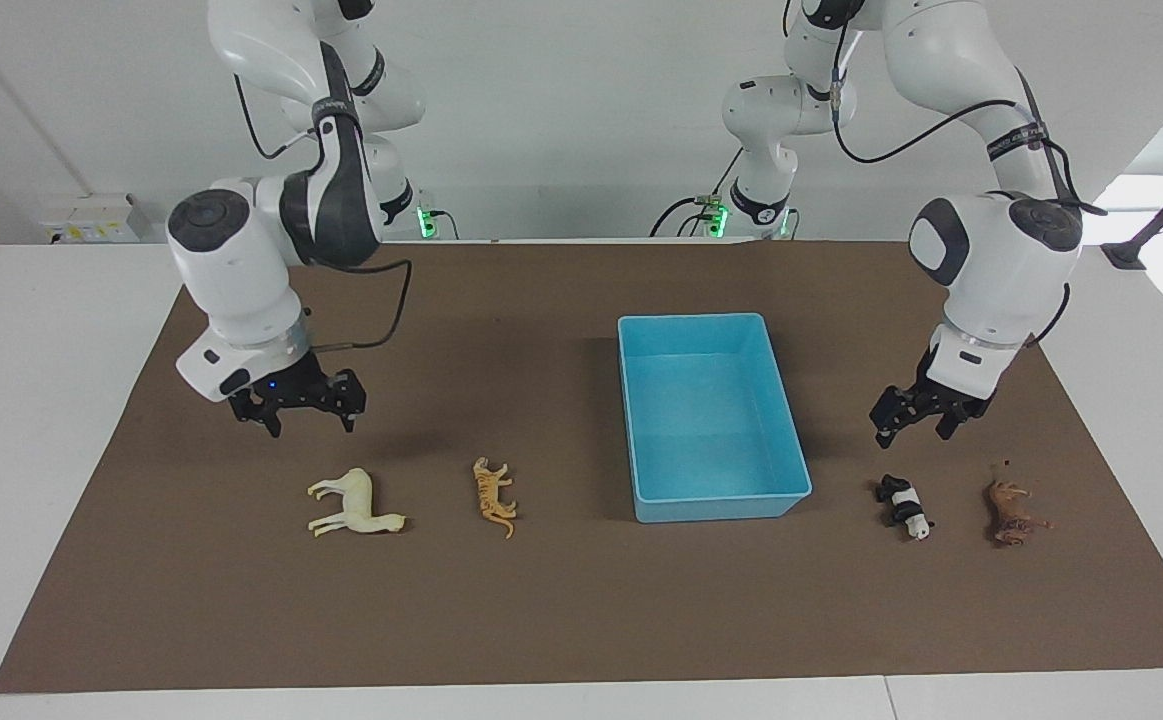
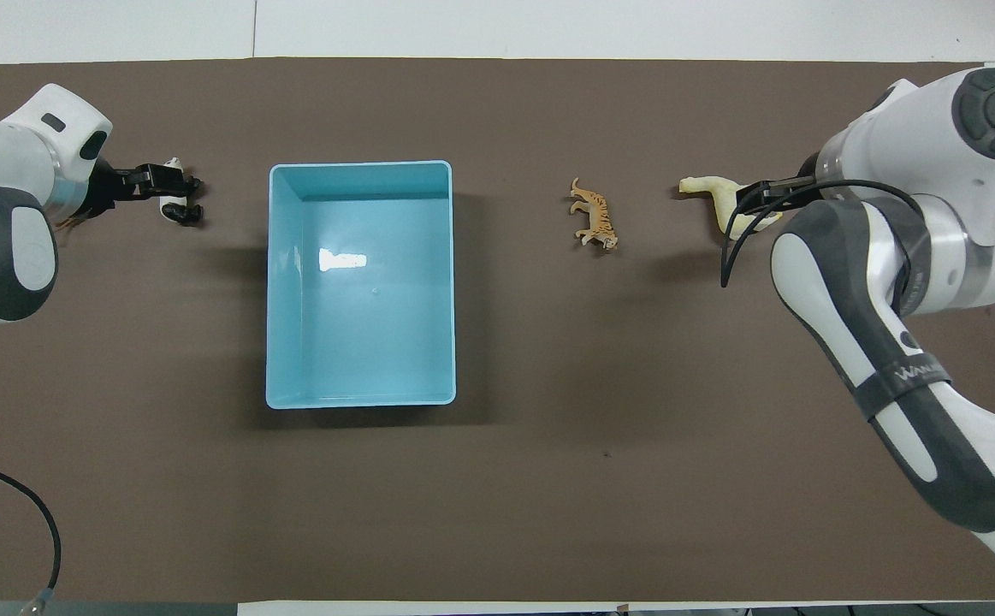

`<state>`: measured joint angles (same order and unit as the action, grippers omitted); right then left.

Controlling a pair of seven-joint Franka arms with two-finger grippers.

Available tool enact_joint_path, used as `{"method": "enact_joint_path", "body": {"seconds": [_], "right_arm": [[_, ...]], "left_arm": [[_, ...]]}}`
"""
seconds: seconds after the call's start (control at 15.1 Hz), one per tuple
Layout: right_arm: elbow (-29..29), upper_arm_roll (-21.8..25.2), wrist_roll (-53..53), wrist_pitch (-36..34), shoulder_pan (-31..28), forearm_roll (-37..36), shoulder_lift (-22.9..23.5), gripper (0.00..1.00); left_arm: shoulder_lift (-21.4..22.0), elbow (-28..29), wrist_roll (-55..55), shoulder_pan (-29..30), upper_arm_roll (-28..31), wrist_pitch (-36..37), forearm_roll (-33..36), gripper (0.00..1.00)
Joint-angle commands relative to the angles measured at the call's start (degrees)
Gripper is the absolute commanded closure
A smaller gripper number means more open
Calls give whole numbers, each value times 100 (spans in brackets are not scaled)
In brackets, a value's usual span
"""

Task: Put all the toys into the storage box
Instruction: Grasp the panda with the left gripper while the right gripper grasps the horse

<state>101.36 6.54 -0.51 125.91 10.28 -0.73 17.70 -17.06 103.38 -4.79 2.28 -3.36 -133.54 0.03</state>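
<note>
Lying on the bench beside the empty storage box point(image 1: 712, 415), hard, light toys: the horse point(image 1: 351, 504) under the wide-open right end effector point(image 1: 307, 420), the panda point(image 1: 904, 505) under the open left end effector point(image 1: 913, 428); each probably best pinched across its body.

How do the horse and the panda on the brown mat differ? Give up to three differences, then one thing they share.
The horse is cream-white all over; the panda is black and white. The horse is clearly larger than the panda. The horse lies toward the right arm's end of the table, the panda toward the left arm's end, with the storage box between them. Both lie on the mat, outside the box.
</note>
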Motion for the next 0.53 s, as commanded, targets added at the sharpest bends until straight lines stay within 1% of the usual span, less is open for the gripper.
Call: {"method": "enact_joint_path", "body": {"seconds": [0.0,0.13,0.2,0.33,0.46], "right_arm": [[-37,-21,34,354,35,195,321,0],[-177,-21,200,661,53,205,690,0],[-248,-21,331,689,18,196,804,0],[-397,-21,743,654,-87,196,902,0],[-415,-21,807,663,-105,196,937,0]], "left_arm": [[-726,-362,-57,-35,-16,-479,461,0],[-904,-362,-31,44,-25,-830,594,0],[-1070,-362,-40,36,-16,-971,603,0],[-1168,-362,-31,35,-16,-1069,612,0],[-1203,-327,13,53,-16,-1122,612,0]]}}
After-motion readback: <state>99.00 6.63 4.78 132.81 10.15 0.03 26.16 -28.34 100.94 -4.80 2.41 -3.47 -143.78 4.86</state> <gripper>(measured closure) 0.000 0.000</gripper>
